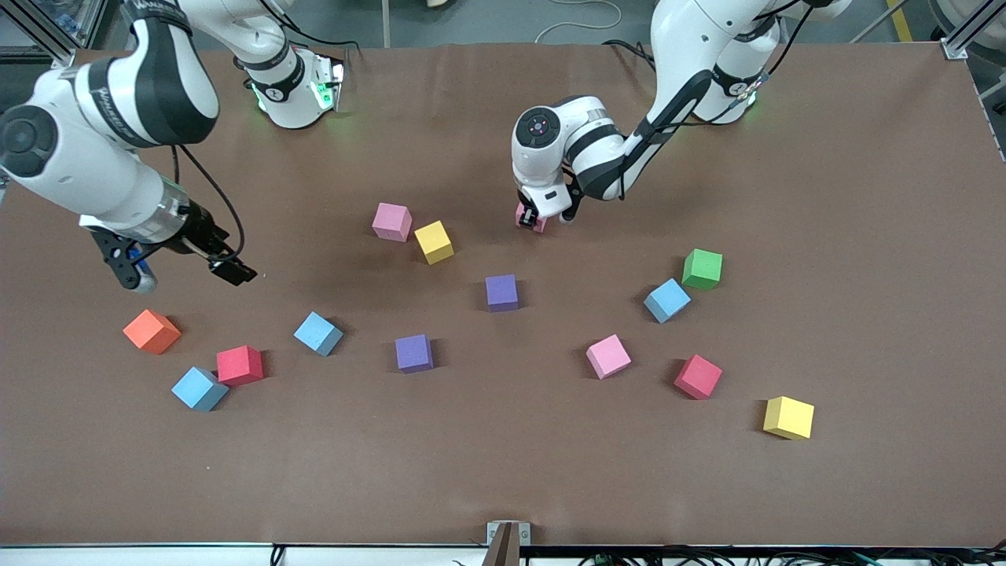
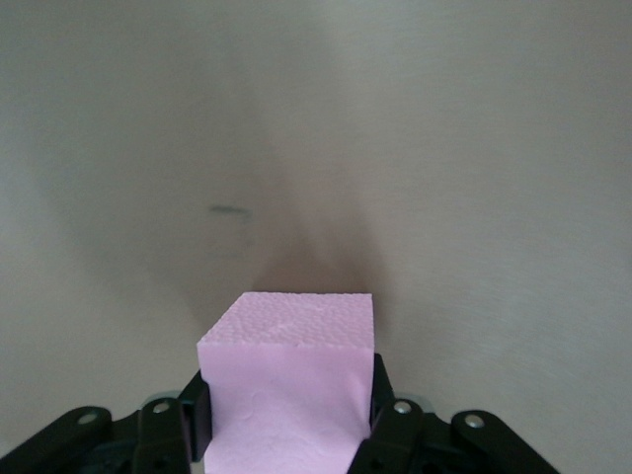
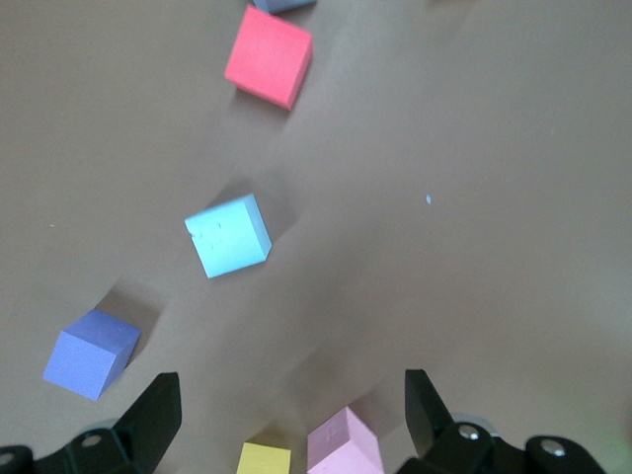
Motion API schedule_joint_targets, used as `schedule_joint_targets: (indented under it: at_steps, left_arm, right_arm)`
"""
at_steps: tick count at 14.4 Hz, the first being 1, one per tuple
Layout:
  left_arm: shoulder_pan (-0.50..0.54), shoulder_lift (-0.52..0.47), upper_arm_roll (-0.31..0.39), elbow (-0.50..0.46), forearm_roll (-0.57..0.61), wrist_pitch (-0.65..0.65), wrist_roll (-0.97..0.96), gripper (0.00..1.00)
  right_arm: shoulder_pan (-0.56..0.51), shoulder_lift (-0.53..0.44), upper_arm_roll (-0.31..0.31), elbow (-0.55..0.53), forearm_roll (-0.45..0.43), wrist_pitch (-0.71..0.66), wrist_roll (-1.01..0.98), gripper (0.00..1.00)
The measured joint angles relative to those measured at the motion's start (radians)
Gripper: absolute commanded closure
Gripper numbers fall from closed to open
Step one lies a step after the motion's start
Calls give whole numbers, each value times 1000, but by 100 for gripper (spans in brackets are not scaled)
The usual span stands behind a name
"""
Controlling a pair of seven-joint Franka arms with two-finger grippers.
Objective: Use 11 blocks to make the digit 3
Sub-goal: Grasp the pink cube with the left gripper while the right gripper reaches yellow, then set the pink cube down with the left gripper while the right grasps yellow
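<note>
Cubes lie scattered over the brown table (image 1: 864, 236), none touching in a figure yet, so by my judgement the digit 3 is not begun. Nearest the front camera sits a yellow cube (image 1: 788, 417) toward the left arm's end, then a red cube (image 1: 698, 376) and a pink cube (image 1: 608, 356). Toward the right arm's end a light blue cube (image 1: 200, 388) touches another red cube (image 1: 240, 365), with an orange cube (image 1: 152, 331) and a second light blue cube (image 1: 318, 333) near them. Mid-table stand two purple cubes (image 1: 413, 352) (image 1: 501, 292); a third light blue cube (image 1: 667, 300) lies just beside a green cube (image 1: 702, 269). Farther off, a pink cube (image 1: 391, 222) lies just beside a yellow one (image 1: 434, 241).

Farthest of all is the held pink cube (image 1: 533, 220): the left gripper (image 1: 542, 214) is clamped on it from above, its fingers (image 2: 383, 395) pressed on two opposite faces, cube square between them and seemingly at table level. Where the figure is to stand is not marked.

Over the right arm's end hovers the right gripper (image 1: 177, 267), moving, fingers spread wide and empty, above bare cloth; the red and light blue cubes there are its nearest pickings
</note>
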Motion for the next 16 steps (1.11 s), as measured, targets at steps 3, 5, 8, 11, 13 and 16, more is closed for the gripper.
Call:
schedule_joint_targets:
  at_steps: [3, 5, 8, 11, 13, 16]
  left_arm:
    - [-15, 0, -6, 22, 41, 0, 175, 86]
    - [-55, 0, -8, 34, 42, -7, 307, 84]
    - [-126, 0, -9, 57, 46, -41, 476, 81]
    - [-136, 0, -8, 63, 49, -46, 649, 80]
    - [-135, 0, -5, 63, 50, -48, 773, 79]
    - [-134, 0, -3, 65, 50, -49, 912, 74]
  right_arm:
    - [97, 0, 4, -4, 1, 3, 194, 0]
    - [170, -1, 7, -4, 1, 16, 324, 0]
    - [232, 0, 7, -6, 1, 29, 409, 0]
    - [251, 5, 7, -19, 1, 32, 417, 0]
    - [261, 19, 7, -30, 1, 46, 419, 0]
    - [270, 55, 7, -40, 1, 92, 420, 0]
